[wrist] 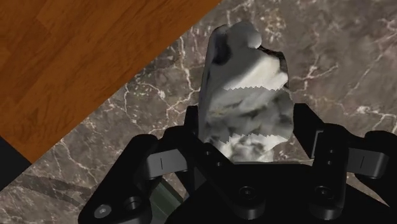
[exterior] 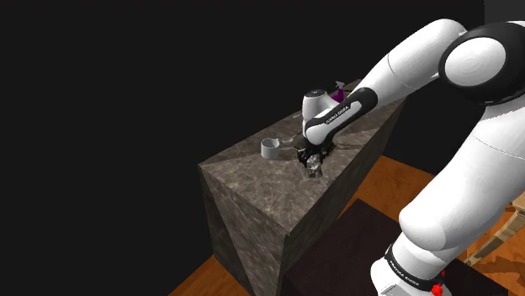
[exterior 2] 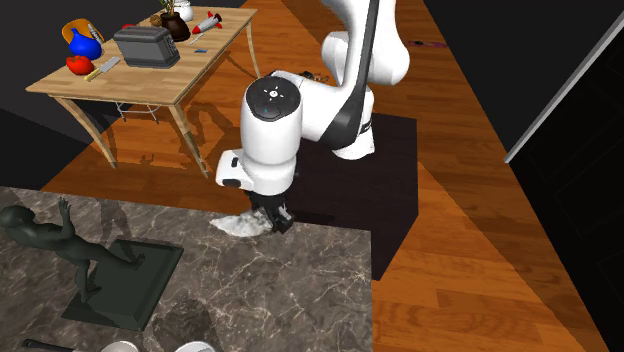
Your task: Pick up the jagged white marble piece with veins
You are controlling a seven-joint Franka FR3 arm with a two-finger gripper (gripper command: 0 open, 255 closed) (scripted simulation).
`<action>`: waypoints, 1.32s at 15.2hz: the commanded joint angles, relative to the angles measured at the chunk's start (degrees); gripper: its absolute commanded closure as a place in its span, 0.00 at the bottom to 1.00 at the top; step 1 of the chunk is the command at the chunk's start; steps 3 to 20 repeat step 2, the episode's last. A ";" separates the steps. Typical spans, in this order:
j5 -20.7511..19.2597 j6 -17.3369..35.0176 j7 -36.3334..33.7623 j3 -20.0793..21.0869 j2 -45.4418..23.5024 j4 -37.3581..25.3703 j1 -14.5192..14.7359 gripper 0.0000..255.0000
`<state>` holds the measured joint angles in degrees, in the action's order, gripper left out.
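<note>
All-black two-finger gripper (wrist: 248,127) is clamped on the jagged white-and-grey veined marble piece (wrist: 245,89): in the wrist view both fingers (wrist: 193,127) press its sides & the piece sticks up past the tips, saw-toothed breaks across its face. Beneath it lies the dark brown veined marble counter (wrist: 331,57), w/ the counter's edge running diagonally close by and the orange-brown wooden floor (wrist: 76,57) beyond that edge.

2nd exterior view: gripper (exterior 2: 272,218) points straight down at the counter (exterior 2: 280,290), right by the edge that faces the arm's stand, part-way along from the corner. Marble piece (exterior 2: 240,225) shows as a pale lump at the fingertips, at that same edge. Can't tell if it touches the top or hangs just above. Dark green figure statue on a flat square base (exterior 2: 60,235) stands well apart, toward the view's left side of the counter. Light wooden table (exterior 2: 190,75) w/ a grey box-shaped toaster (exterior 2: 146,45) sits on the floor (exterior 2: 450,200) behind.

Shoulder view: gripper (exterior: 312,160) is low over the counter (exterior: 252,193), piece (exterior: 316,171) under it; small pale grey cup (exterior: 271,149) stands near, toward the counter's opposite edge
</note>
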<state>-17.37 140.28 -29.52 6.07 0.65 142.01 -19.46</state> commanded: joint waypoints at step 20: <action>0.48 -0.97 0.41 0.07 0.68 -0.34 0.08 1.00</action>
